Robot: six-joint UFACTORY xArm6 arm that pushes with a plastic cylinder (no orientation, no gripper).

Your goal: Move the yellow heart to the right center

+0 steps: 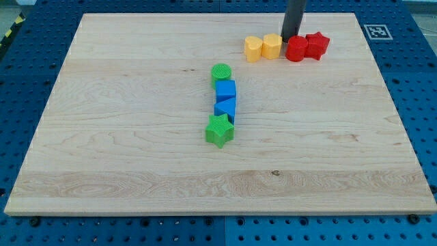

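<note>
The yellow heart [253, 48] lies near the view's top, right of centre, at the left end of a row. To its right stand a yellow hexagon block [272, 46], a red round block [296, 49] and a red star [317, 45], the two red ones touching. My tip [290, 36] comes down from the view's top and sits just behind the row, between the yellow hexagon and the red round block. It is to the right of the yellow heart and apart from it.
A column stands at the board's middle: a green round block [220, 73], a blue cube [226, 90], a blue triangle [226, 107] and a green star [219, 130]. The wooden board [102, 157] lies on a blue perforated table. A marker tag [375, 31] sits at the top right corner.
</note>
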